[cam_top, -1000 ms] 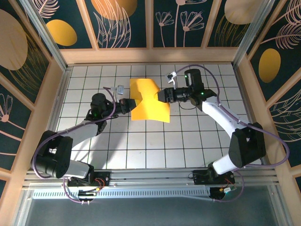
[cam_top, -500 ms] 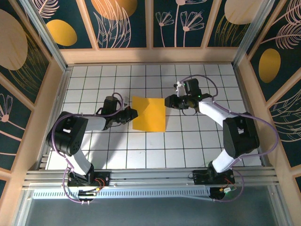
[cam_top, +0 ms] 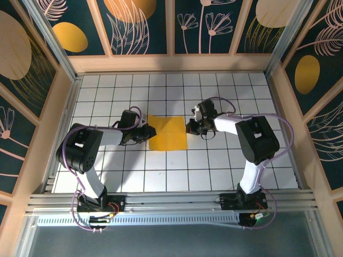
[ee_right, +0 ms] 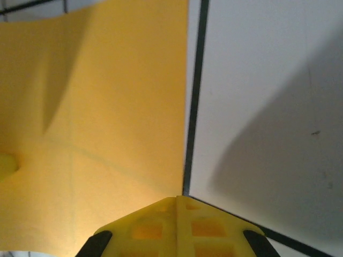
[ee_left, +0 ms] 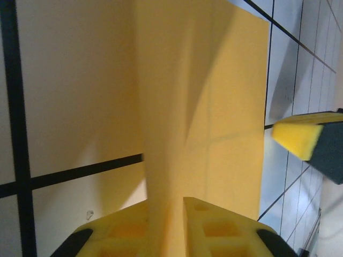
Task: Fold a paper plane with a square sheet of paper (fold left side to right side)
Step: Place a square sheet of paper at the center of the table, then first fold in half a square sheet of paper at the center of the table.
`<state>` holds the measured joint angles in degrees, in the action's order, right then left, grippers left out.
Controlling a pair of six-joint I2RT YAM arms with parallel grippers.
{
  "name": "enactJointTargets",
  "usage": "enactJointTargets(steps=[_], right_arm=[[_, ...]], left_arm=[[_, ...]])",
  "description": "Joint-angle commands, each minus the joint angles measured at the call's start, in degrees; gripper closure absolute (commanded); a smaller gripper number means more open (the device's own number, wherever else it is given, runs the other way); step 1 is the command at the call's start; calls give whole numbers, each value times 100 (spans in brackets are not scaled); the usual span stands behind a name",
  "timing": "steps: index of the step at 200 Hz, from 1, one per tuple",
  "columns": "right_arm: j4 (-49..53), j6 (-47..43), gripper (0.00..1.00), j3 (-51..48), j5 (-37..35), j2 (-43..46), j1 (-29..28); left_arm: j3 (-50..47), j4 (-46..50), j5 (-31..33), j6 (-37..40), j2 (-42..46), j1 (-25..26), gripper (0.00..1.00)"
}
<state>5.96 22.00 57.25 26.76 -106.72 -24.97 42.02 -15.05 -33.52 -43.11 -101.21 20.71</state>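
Jaws of the left gripper (cam_top: pixel 146 130) are standing almost together and are pinching the left edge of the square sheet of paper (cam_top: pixel 168 134), which is rising as a soft ridge toward them in the left wrist view. Jaws of the right gripper (cam_top: pixel 188 127) are pressing fully closed at the sheet's right edge, and I cannot tell if paper is between them. The sheet is lying in the middle of the white gridded table (cam_top: pixel 214 166), between wooden-framed walls (cam_top: pixel 144 27) with dark patterned panels. The right wrist view is showing faint creases (ee_right: pixel 69 145) across the paper. Bare tiles are lying around the sheet on the near and far sides.
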Motion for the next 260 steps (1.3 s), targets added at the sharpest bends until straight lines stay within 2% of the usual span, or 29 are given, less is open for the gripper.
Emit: enactJointTargets(steps=[1, 51, 110, 195, 260], right_arm=[[-54, 25, 100, 147, -102, -120, -44], [115, -72, 100, 79, -316, -248, -81], [144, -115, 100, 42, -417, -296, -89], [11, -102, 100, -83, -454, -244, -88], [-561, 154, 100, -403, 144, 178, 71]], left_arm=[[170, 135, -48, 88, 57, 39, 77], [430, 214, -182, 108, 244, 71, 58], [883, 534, -219, 215, 194, 316, 44], [1335, 609, -197, 150, -147, 687, 36], [1625, 472, -210, 73, -521, 869, 36]])
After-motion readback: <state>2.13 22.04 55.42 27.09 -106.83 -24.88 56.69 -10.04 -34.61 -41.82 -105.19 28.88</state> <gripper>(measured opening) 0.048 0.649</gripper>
